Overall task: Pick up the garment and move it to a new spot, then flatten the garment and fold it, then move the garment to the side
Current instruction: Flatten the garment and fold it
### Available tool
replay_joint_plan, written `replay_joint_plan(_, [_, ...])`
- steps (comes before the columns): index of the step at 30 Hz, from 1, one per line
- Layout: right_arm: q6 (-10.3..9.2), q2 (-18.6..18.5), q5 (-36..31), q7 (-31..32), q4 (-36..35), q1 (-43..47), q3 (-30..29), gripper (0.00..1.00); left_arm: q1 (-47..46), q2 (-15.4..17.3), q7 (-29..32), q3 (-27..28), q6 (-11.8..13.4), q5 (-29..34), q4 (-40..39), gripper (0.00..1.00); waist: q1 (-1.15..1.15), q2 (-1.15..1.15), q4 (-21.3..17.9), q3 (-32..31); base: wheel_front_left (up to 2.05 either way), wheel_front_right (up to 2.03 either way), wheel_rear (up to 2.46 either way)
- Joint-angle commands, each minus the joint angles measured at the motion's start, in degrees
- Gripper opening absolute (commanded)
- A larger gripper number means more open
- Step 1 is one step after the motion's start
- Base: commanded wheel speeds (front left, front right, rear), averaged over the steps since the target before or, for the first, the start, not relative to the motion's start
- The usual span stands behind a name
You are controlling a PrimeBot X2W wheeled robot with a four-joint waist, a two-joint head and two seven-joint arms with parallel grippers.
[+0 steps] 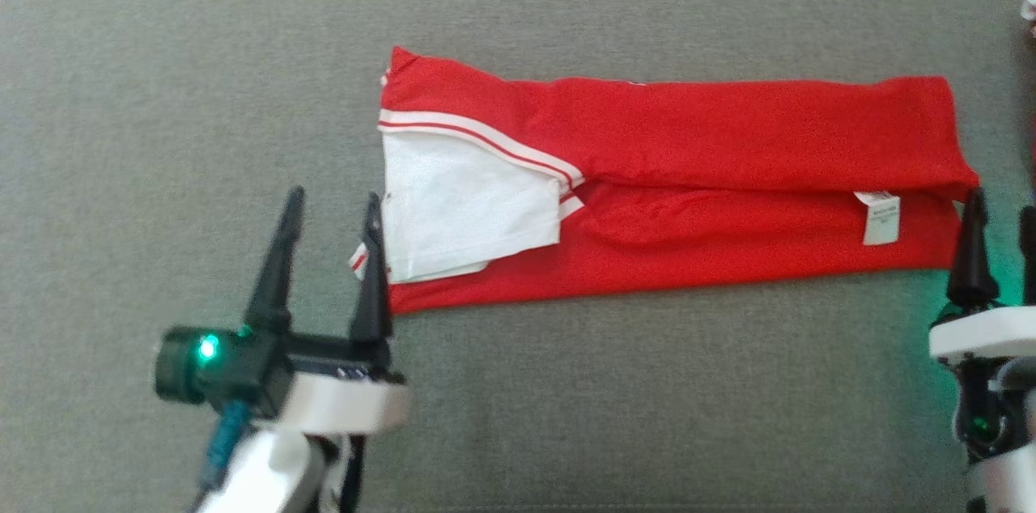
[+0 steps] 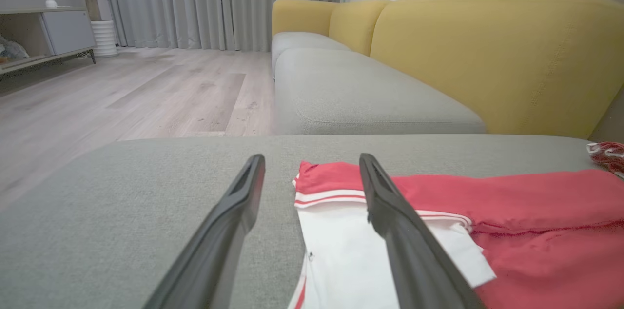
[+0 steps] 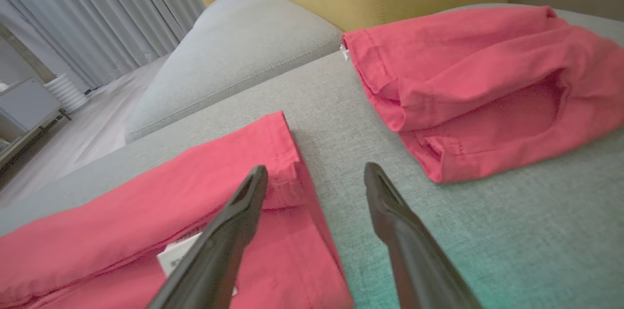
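The left gripper [image 1: 333, 196] stands with its fingers spread and nothing between them, at the collar end of the garment [image 1: 688, 133]. One finger is on the bare side and the other at the edge of the white sleeve [image 1: 461, 214]; whether that finger touches the cloth I cannot tell from these angles. The right gripper [image 1: 1002, 201] is likewise spread and empty at the garment's hem end, just beside the care label [image 1: 881, 215]. Between them the garment lies folded into a long red strip, flat on the grey cushion [image 1: 566, 383], its two long edges meeting in a seam along the middle. Beyond the hem end, well apart from the garment, a second red piece [image 3: 487, 80] lies rumpled. The cloth looks light, soft and limp, so it will likely sag and unfold if lifted by one layer. The surer hold would be a pinch through all layers at each short end, corners near the fold line, lifting both ends together.
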Motion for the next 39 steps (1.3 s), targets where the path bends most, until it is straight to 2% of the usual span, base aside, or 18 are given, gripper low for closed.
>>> replay_joint_plan(1, [-0.04, -0.58, -0.86, 0.33, -0.81, -1.96, 0.07, 1.0, -0.49, -0.14, -0.45, 3.13, -0.54, 1.53, -2.07, 1.0, 0.01, 0.0, 0.86, -0.35, 0.0, 0.0, 0.0])
replay_joint_plan(6, [-0.04, -0.27, -3.76, 3.26, 4.83, -5.05, -4.12, 1.0, 3.41, -6.27, -0.45, 5.43, -4.94, 7.43, -1.43, 1.0, 0.01, 0.0, 3.13, -0.49, 0.0, 0.0, 0.0])
replay_joint_plan(10, [-0.04, -0.47, -5.41, 6.09, 10.85, -7.38, -5.9, 1.0, 4.66, -9.35, -0.45, 7.94, -8.69, 9.88, 0.25, 1.0, 0.01, 0.0, 4.28, -0.24, 0.0, 0.0, 0.0])
replay_joint_plan(11, [-0.04, -0.25, -5.51, 6.76, 12.19, -7.84, -6.05, 0.95, 4.77, -9.96, -0.45, 8.69, -9.5, 10.46, 0.56, 1.0, 0.01, 0.0, 4.56, -0.2, 0.0, 0.0, 0.0])
replay_joint_plan(12, [-0.04, 0.05, -5.52, 7.12, 13.22, -8.28, -6.18, 0.68, 4.92, -10.51, -0.45, 9.51, -10.22, 11.01, 0.79, 1.0, 0.01, 0.0, 4.76, -0.18, 0.0, 0.0, 0.0])
replay_joint_plan(14, [-0.04, 0.73, -4.75, 8.02, 14.52, -8.97, -5.46, 0.0, 5.28, -11.5, -0.45, 11.24, -11.47, 12.03, 1.12, 1.0, 0.01, 0.0, 5.0, -0.19, 0.0, 0.0, 0.0])
replay_joint_plan(21, [-0.04, -0.85, -1.11, 6.32, 14.87, -8.95, -2.9, 0.0, 6.59, -13.93, -0.45, 16.06, -15.98, 16.19, 0.58, 1.0, 0.01, 0.0, 4.95, -1.07, 0.0, 0.0, 0.0])
replay_joint_plan(25, [-0.04, -3.88, -0.05, 4.36, 13.98, -8.48, -3.92, 0.0, 7.4, -14.67, -0.45, 18.63, -17.25, 17.91, 0.6, 1.0, 0.01, 0.0, 4.4, -1.86, 0.0, 0.0, 0.0])
replay_joint_plan(29, [-0.04, -8.54, 1.38, 4.47, 11.5, -8.44, -6.45, 0.0, 8.45, -15.39, -0.46, 20.68, -18.3, 19.11, 0.37, 1.0, 0.01, 0.0, 3.46, -2.36, 0.0, 0.0, 0.0])
replay_joint_plan(33, [-0.04, -9.48, 2.59, 7.38, 3.66, -8.39, -7.16, 0.0, 9.23, -16.01, -0.46, 21.87, -19.48, 20.19, 0.37, 1.0, 0.01, 0.0, 2.57, -3.0, 0.0, 0.0, 0.0])
replay_joint_plan(34, [-0.04, -9.48, 2.59, 7.38, 3.66, -8.39, -7.16, 0.0, 9.23, -16.01, -0.46, 21.87, -19.48, 20.19, 0.37, 1.0, 0.01, 0.0, 2.57, -3.0, 0.0, 0.0, 0.0])
replay_joint_plan(39, [-0.04, -4.53, 6.29, 12.35, -12.43, -8.25, -4.06, 0.0, 9.55, -16.77, -0.46, 22.83, -20.67, 21.12, 0.77, 1.0, 0.01, 0.0, 2.2, -3.78, 0.0, 0.0, 0.0])
